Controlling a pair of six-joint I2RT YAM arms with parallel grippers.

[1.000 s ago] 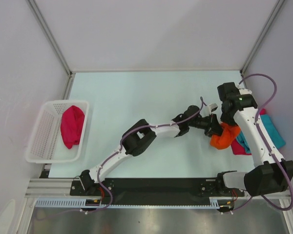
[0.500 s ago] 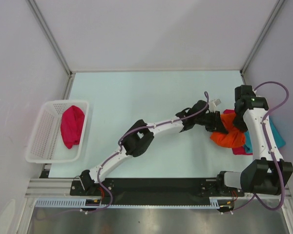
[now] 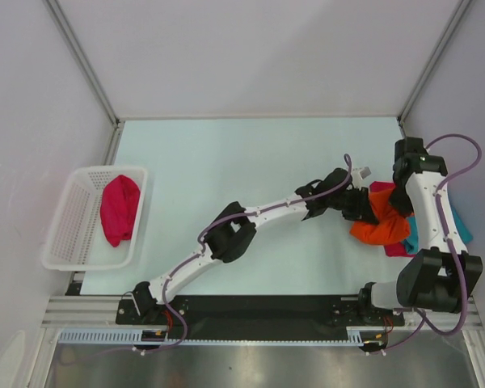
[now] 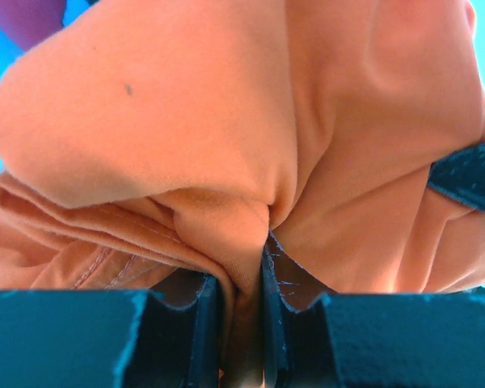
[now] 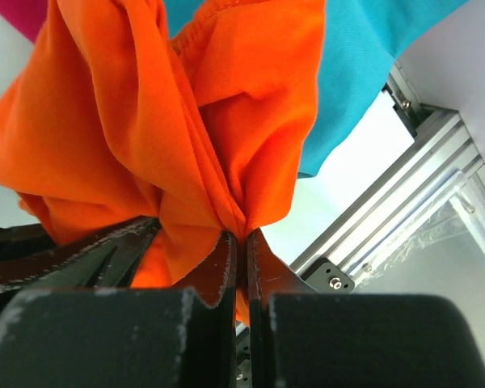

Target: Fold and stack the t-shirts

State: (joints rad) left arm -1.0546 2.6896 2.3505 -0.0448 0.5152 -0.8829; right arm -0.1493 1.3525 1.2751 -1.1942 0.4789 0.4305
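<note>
Top external cam: pale mint table (image 3: 226, 162) fills the cell, white panels (image 3: 267, 56) on three sides, alu corner posts (image 3: 81, 56) slanting up left & right. Far left, a white mesh basket (image 3: 61, 242) sits at the table edge w/ a crimson tee (image 3: 119, 208) bunched inside. Near edge: black rail (image 3: 259, 307) carries both arm bases, w/ a bare metal sheet (image 3: 259, 364) below it.

Action's all on the right. The orange tee (image 3: 380, 228) is crumpled over a teal tee (image 3: 461, 230) and a second crimson tee (image 3: 394, 250), and that pile lies close to the right wall. Left arm (image 3: 226, 234) reaches diag. across the table, left gripper (image 3: 362, 204) at the orange tee's left end. Right arm (image 3: 432, 210) arches over, right gripper (image 3: 401, 207) at its upper right.

Left wrist cam: fingers (image 4: 178, 331) squeezed onto a fold of orange cloth, pinched tight betw. them. Right wrist cam: jaws almost together, a thin gather of orange clamped in the slit. Teal cloth lies behind it, w/ an alu frame rail (image 5: 404, 194) and pale surface beyond.
</note>
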